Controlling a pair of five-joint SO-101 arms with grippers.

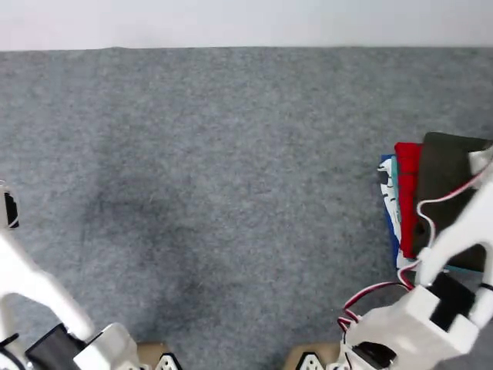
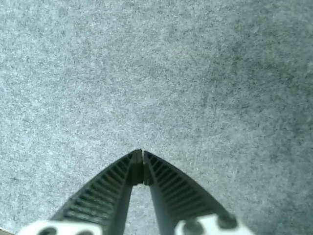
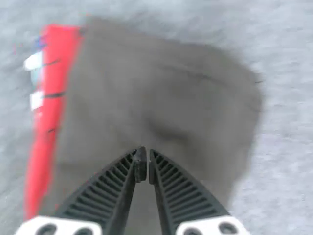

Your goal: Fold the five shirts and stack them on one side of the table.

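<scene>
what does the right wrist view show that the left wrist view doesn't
Right wrist view alone: the dark shirt lying on top of the red shirt, with the right hand shut over it. Left wrist view alone: the left hand, shut. Both: the grey table cover under a shut hand.

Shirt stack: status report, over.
Left pincer shut over grey mat. Right pincer shut over dark shirt, top of stack. Nothing blocking.
</scene>
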